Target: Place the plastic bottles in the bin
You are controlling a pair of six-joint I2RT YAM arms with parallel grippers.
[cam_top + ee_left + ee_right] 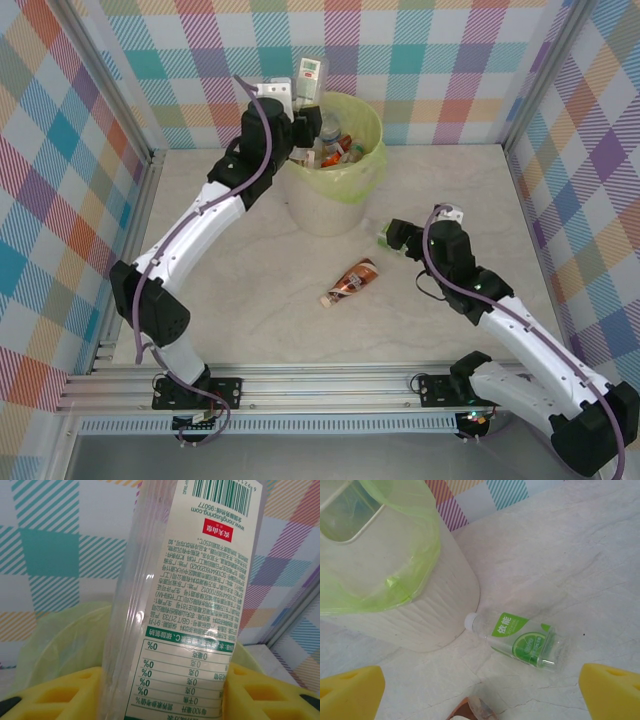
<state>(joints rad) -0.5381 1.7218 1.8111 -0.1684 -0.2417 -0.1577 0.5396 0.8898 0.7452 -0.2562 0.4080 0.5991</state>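
Note:
My left gripper [165, 700] is shut on a clear plastic bottle [185, 605] with a white and green printed label, held upright between the yellow pads [60, 695]. From above, this bottle [310, 73] stands over the far left rim of the bin [335, 195], which holds several bottles [335, 148]. A green-labelled bottle [520, 640] lies on its side by the bin's foot, its white cap towards the bin. My right gripper [480, 695] hovers open just above it. A brown-labelled bottle [350, 282] lies on the table in front of the bin.
The beige bin wall [420, 620] and its yellow-green liner [395, 555] stand close to the left of my right gripper [395, 238]. Checked walls enclose the table on three sides. Bare table [250, 320] spreads in front of the bin.

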